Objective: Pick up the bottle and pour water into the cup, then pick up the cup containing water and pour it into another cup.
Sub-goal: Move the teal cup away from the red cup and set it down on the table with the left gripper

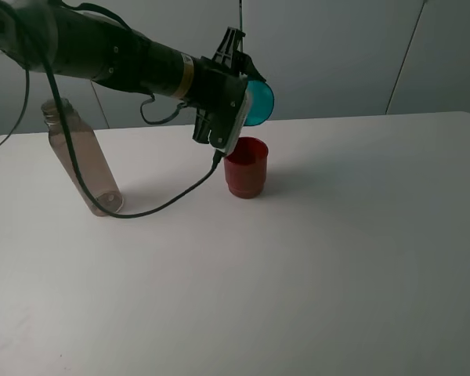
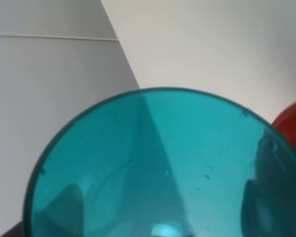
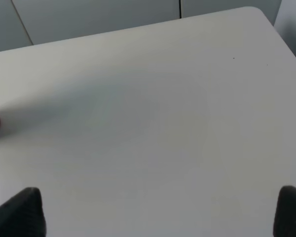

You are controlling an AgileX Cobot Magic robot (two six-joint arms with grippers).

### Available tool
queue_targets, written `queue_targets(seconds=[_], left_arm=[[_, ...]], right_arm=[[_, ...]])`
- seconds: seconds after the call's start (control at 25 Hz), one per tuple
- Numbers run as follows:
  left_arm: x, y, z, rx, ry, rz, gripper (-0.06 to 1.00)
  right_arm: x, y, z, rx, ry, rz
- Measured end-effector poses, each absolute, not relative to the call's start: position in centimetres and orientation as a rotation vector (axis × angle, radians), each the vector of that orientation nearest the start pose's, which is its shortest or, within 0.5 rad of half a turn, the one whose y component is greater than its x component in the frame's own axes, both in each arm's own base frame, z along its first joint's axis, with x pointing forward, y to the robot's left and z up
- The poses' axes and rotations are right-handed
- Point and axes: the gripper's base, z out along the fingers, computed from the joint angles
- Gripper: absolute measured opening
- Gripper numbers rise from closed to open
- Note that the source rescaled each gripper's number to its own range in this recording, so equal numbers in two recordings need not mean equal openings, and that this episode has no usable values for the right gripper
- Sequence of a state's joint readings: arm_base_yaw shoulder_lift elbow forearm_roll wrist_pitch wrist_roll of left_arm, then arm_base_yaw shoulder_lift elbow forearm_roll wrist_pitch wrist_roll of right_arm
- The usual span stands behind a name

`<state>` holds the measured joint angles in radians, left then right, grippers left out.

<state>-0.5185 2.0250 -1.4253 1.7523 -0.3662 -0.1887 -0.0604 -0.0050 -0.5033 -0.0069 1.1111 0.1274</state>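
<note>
Two cups and one bottle are what I have on my white table (image 1: 360, 258). The teal-blue cup (image 1: 259, 103) is translucent and smooth-walled; it sits at upper centre of the overhead frame, off the table and tipped on its side, its open mouth facing the camera. My left gripper (image 1: 236, 74) is clamped around it; through the left wrist camera the tumbler's teal wall fills the lower frame and the dark fingers (image 2: 266, 197) show through the plastic on both sides. I cannot tell whether any water is inside it. Directly below, the dark red cup (image 1: 246, 167) stands upright at centre frame, opaque, with a narrower stepped base; its inside looks dark and I cannot make out its contents. At left of the overhead frame the smoky-grey bottle (image 1: 80, 157) stands uncapped, apparently empty. On the right wrist camera I see two dark fingertips (image 3: 20, 211) at the bottom corners, spread wide apart over bare table, and the edge of the dark red cup at the left.
</note>
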Motion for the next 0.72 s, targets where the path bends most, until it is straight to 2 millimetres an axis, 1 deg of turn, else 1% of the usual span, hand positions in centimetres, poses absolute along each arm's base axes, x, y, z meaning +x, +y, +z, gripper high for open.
queue_targets(seconds=[0.12, 0.28, 0.32, 0.4, 0.56, 0.72], left_arm=[[36.9, -24.9, 21.3, 1.875, 1.0, 0.13, 0.14], [35.2, -24.0, 21.9, 1.818, 1.105, 0.008, 0.14], [34.8, -23.9, 21.8, 1.808, 1.129, -0.021, 0.14], [34.3, -23.5, 21.8, 1.76, 1.196, -0.078, 0.14], [33.6, -23.0, 21.8, 1.58, 1.389, -0.244, 0.14], [32.7, -22.6, 21.0, 1.518, 1.443, -0.409, 0.14]], right_arm=[[-0.8, 0.0, 27.4, 0.199, 2.077, 0.034], [-0.8, 0.0, 27.4, 0.199, 2.077, 0.034], [-0.8, 0.0, 27.4, 0.199, 2.077, 0.034], [-0.8, 0.0, 27.4, 0.199, 2.077, 0.034], [-0.8, 0.0, 27.4, 0.199, 2.077, 0.034], [-0.8, 0.0, 27.4, 0.199, 2.077, 0.034]])
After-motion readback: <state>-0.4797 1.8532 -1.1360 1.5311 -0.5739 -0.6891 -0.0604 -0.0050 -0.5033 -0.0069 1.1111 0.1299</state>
